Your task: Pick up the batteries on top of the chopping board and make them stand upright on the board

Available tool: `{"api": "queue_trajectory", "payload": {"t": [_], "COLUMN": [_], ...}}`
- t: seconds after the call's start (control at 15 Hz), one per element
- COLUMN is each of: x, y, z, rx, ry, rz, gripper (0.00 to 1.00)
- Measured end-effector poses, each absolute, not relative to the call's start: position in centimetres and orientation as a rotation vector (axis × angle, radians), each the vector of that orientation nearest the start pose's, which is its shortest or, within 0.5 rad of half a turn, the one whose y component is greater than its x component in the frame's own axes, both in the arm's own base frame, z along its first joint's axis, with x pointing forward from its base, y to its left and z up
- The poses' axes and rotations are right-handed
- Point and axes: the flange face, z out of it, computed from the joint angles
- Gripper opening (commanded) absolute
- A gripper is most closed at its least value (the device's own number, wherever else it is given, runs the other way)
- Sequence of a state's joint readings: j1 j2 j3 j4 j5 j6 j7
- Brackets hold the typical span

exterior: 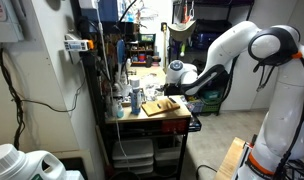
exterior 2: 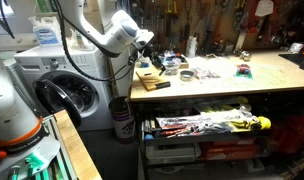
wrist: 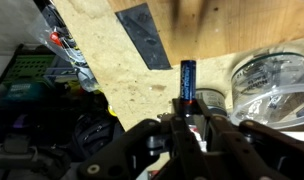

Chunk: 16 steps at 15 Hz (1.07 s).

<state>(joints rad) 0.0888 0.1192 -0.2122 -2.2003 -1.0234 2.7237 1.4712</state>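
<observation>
In the wrist view a slim dark blue battery (wrist: 188, 78) sticks out from between my fingertips, and my gripper (wrist: 188, 103) is shut on its lower end. The battery points toward the wood-grained chopping board (wrist: 242, 20) at the top of that view. In both exterior views the gripper (exterior: 176, 86) (exterior 2: 150, 50) hangs just above the tan chopping board (exterior: 160, 106) (exterior 2: 152, 76) on the workbench. No other batteries can be made out.
A shiny round glass or metal dish (wrist: 270, 82) lies right of the gripper. A dark flat strip (wrist: 144, 35) lies along the edge of the chopping board. Bottles and cans (exterior: 130, 98) stand behind the board. A washing machine (exterior 2: 67, 85) stands beside the bench.
</observation>
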Motion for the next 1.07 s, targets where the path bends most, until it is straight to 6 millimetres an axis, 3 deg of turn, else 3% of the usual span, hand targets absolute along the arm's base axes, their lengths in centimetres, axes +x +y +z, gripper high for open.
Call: {"api": "queue_trajectory", "payload": {"t": [1.07], "x": [55.8], "y": [1.3], "z": [31.4], "rx": [-2.913], "ry": [1.386], "rz": [-1.469], "gripper": [0.04]}}
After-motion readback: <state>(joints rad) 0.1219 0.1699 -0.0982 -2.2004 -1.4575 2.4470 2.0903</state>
